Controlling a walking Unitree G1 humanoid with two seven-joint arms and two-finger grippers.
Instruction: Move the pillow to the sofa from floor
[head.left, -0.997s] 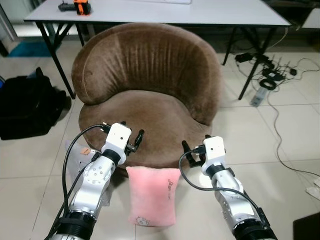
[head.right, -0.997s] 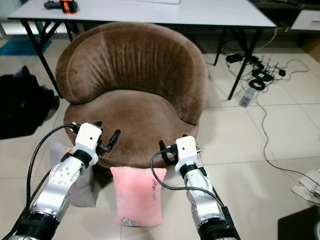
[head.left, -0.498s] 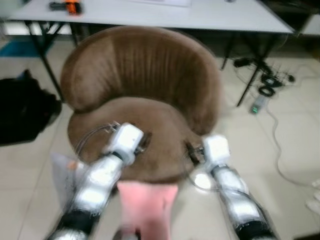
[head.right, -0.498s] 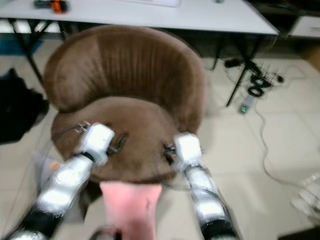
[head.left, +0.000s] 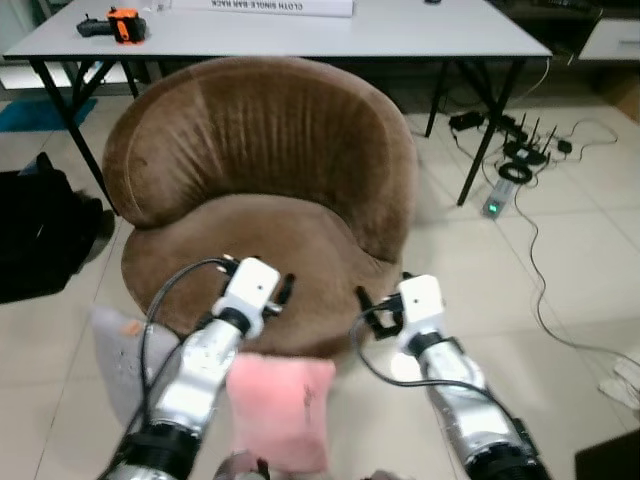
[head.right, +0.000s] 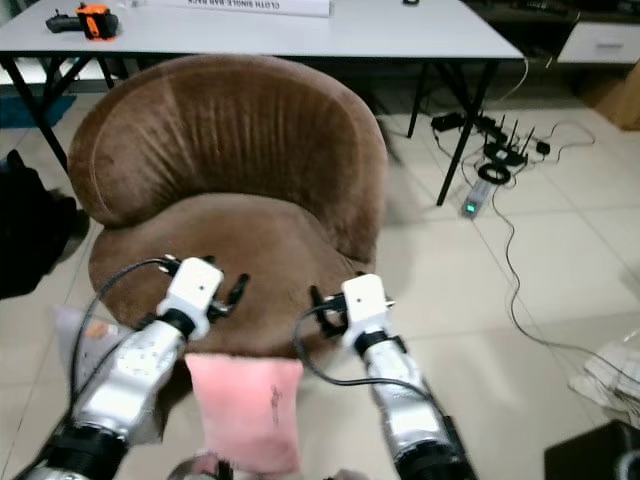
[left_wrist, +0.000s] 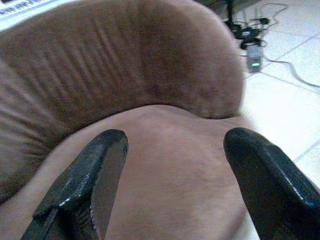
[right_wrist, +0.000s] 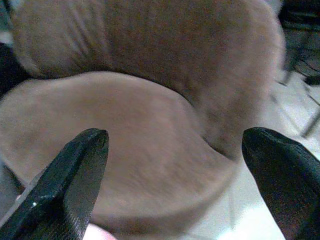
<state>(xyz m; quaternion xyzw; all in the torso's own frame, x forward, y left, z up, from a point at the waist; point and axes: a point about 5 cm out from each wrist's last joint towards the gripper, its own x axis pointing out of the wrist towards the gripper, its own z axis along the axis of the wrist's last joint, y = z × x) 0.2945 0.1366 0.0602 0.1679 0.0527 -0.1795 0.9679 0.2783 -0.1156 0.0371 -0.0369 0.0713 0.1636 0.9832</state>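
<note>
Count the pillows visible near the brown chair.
2. The pink pillow stands on the floor against the brown sofa's front, between the left hand and right hand. A grey pillow lies on the floor beside it, partly hidden by the left arm.

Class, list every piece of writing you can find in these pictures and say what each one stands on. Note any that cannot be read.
"CLOTH SINGLE BAR RACK": on the white strip sign lying on the white table behind the brown sofa; small, and the last letters are unsure.
Dark print on the pink pillow on the floor: too blurred to read.
Orange mark on the grey pillow beside it: unreadable.
</note>
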